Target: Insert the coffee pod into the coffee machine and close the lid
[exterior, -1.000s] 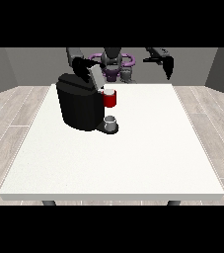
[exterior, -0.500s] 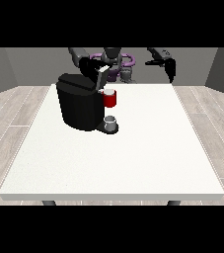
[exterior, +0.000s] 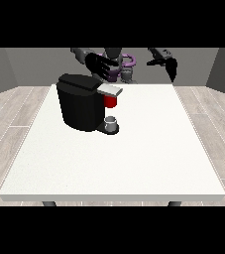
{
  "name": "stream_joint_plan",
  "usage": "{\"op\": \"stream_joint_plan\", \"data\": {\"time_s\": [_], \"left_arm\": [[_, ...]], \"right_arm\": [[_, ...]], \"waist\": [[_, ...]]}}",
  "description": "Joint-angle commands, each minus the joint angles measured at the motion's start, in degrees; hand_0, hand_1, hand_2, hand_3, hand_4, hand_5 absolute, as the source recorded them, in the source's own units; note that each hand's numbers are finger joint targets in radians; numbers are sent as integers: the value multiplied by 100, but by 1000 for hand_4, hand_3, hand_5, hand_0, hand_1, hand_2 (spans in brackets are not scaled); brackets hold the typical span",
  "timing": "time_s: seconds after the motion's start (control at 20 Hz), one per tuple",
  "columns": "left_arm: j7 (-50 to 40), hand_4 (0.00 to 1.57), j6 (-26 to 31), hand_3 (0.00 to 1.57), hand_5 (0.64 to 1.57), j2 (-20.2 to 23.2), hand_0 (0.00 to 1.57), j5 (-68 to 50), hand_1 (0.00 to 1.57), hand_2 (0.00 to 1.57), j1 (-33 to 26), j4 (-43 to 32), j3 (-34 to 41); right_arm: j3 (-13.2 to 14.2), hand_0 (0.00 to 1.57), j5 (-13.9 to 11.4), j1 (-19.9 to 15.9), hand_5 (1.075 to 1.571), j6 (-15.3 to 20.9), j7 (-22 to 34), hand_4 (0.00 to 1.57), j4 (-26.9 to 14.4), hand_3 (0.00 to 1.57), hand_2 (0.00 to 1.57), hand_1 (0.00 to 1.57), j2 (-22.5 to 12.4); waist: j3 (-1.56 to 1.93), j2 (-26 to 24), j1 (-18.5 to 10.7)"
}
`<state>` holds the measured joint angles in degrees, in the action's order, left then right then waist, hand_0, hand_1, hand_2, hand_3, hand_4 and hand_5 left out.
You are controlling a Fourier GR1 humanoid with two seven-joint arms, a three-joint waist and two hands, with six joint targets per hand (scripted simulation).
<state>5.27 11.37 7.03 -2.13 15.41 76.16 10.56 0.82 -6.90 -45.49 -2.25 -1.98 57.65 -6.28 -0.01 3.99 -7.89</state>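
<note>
The black coffee machine (exterior: 80, 106) stands on the left half of the white table (exterior: 148, 149). Its grey-edged lid (exterior: 109, 90) lies flat over the brew head. Under the lid sits a red thing at the machine (exterior: 111, 101). A small grey thing (exterior: 112, 122) rests on the machine's base below; I cannot tell it for the pod. The hand at the view's left (exterior: 100, 65) hovers above and behind the lid, fingers spread and straight, holding nothing. Raised beyond the table's far edge, the hand at the view's right (exterior: 167, 63) has relaxed fingers and holds nothing.
The robot's torso (exterior: 120, 67) stands behind the table's far edge. White tabletop stretches to the front and right of the machine. A wood-patterned floor surrounds the table.
The lid has swung from tilted up to lying flat. The hand at the view's left has moved right and lifted off it. The other hand has barely moved.
</note>
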Motion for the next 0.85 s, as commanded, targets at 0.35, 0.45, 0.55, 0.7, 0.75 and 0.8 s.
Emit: {"op": "stream_joint_plan", "data": {"time_s": [0.35, 0.45, 0.55, 0.7, 0.75, 0.8], "left_arm": [[378, 185, -389, 0, 1571, -273, 0, 221, 0, 0, -237, -6, -181], [46, 145, -52, 0, 1571, -182, 0, -22, 0, 0, -477, 424, -256], [366, 245, -377, 0, 1571, -315, 0, 75, 0, 0, -157, -123, -112], [581, 192, -150, 0, 1571, -278, 0, 61, 0, 0, -604, -47, -206], [403, 192, -258, 0, 1571, -345, 0, 171, 0, 0, -817, 135, -320], [449, 192, -284, 0, 1571, -143, 0, 4, 0, 0, -550, -242, 47]], "right_arm": [[-251, 0, 86, 4, 1571, -250, -2, 132, 246, 0, 0, 0, 557], [-302, 0, 40, 836, 1571, -261, -889, 259, 194, 0, 0, 0, 555], [-844, 0, 533, 1070, 1571, -208, -840, 275, 628, 0, 0, 0, 619], [-868, 0, 954, 1787, 1571, -5, -1081, 279, 763, 0, 0, 0, 624], [-812, 0, 916, 2114, 1571, -120, -1046, 251, 719, 0, 0, 0, 625], [-1107, 0, 1118, 2215, 1571, 22, -920, 157, 1028, 0, 0, 0, 625]], "waist": [[-1, -495, 319], [3, -646, 149], [1, -608, 585], [2, -765, 535], [3, -1035, 586], [1, -988, 876]]}}
